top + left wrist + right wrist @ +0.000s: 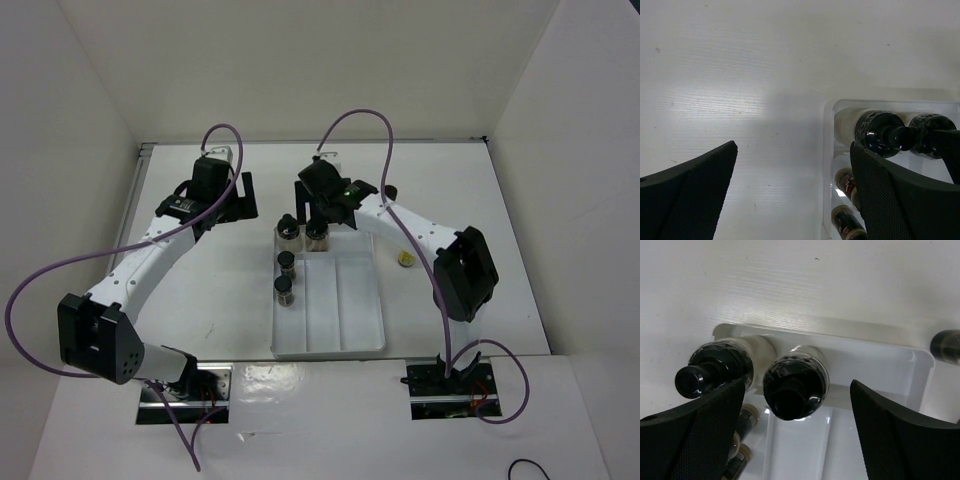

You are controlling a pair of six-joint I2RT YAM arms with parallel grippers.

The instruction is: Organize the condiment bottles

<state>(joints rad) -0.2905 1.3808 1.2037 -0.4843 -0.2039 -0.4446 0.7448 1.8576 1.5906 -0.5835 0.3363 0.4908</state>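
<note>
Condiment bottles, four of them, stand in the white divided plastic tray [360,300] at the middle of the white counter [230,320]. You have two wider glass bottles with black caps side by side at the tray's far end. The left wide bottle [715,370] is in the far left corner and the right wide bottle [795,382] is just beside it; whether they touch cannot be told. Two short dark bottles stand upright in the tray's left lane, the farther short bottle [286,263] directly behind the nearer short bottle [285,290].

Outside the tray, a yellowish bottle [405,260] sits on the counter just right of it, partly hidden by your right arm [420,235]. A black-capped bottle [390,190] shows on that arm's far side.

Your right gripper [797,435] hangs over the tray's far end, fingers spread wide and holding nothing. In its wrist view the right wide bottle's cap shows between them. Your left gripper [795,200] is likewise spread wide and empty, over bare counter just left of the tray's far left corner.
</note>
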